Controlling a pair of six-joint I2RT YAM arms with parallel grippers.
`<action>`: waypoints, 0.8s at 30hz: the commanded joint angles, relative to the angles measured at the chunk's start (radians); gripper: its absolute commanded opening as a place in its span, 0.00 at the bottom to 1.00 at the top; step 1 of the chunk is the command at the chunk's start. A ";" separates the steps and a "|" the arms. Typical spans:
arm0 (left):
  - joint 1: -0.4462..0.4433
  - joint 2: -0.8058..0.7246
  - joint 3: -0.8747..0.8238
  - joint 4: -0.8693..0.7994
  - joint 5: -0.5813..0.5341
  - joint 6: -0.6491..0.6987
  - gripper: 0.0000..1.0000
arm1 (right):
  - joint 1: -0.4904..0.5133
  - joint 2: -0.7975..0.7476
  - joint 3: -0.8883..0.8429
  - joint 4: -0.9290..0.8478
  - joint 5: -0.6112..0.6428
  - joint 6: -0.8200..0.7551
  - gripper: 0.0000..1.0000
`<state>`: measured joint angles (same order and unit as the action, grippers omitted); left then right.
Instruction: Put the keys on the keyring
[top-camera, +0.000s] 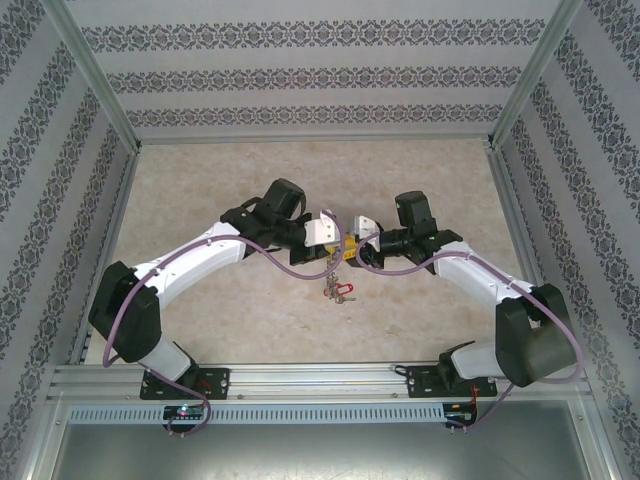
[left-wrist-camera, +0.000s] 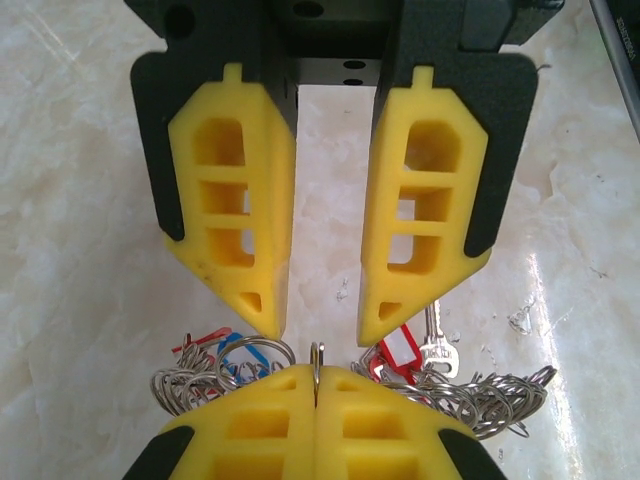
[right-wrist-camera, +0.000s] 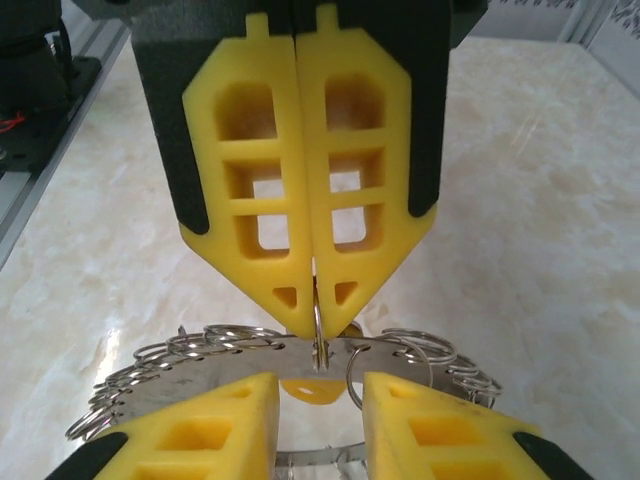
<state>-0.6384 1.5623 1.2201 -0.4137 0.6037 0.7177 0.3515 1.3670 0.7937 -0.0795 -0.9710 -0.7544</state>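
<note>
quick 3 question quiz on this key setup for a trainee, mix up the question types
1. Fill in: the right gripper has its fingers ___.
2. True or false: a green tag hangs on the keyring.
3. The left gripper pinches: A a coin, B a thin metal ring, C nothing.
Key: 1 apart; 2 false; 3 B.

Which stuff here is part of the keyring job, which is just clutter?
Job: keyring, yellow key head, small ring pinched by left gripper, right gripper with jaws apart.
Not job: red tag, blue tag, marble table, patterned walls.
</note>
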 joint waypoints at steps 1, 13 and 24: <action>0.016 -0.041 0.015 0.051 0.077 -0.026 0.00 | 0.012 -0.001 -0.021 0.109 -0.061 0.058 0.29; 0.036 -0.061 0.001 0.095 0.106 -0.066 0.00 | 0.044 0.042 -0.011 0.117 -0.057 0.089 0.27; 0.039 -0.053 -0.015 0.134 0.106 -0.102 0.00 | 0.046 0.060 -0.027 0.230 -0.060 0.185 0.06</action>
<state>-0.6117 1.5414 1.2152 -0.3740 0.6628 0.6487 0.3840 1.4120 0.7803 0.0704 -0.9924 -0.6235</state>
